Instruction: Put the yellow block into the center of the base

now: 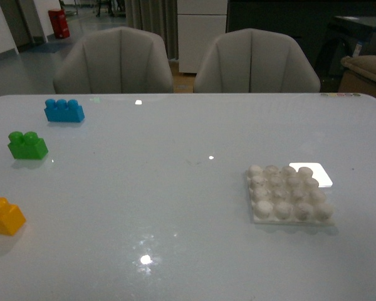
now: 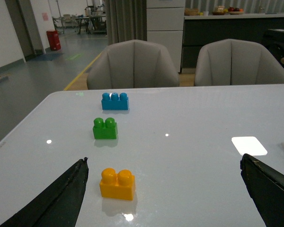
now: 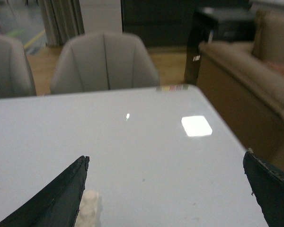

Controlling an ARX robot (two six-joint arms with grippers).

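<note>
The yellow block [image 1: 3,216] sits on the table at the near left edge of the front view. In the left wrist view it [image 2: 117,184] lies just inside one finger of my open left gripper [image 2: 163,189], upright, studs up. The base [image 1: 289,193], a white studded square plate, lies flat on the table at the right. A corner of it [image 3: 89,208] shows beside one finger of my open right gripper [image 3: 165,189]. Neither gripper holds anything. Neither arm shows in the front view.
A green two-stud brick [image 1: 27,145] and a blue three-stud brick [image 1: 64,110] stand behind the yellow block at the left. A bright white rectangle [image 1: 318,174] lies just behind the base. Two grey chairs [image 1: 116,63] stand at the table's far edge.
</note>
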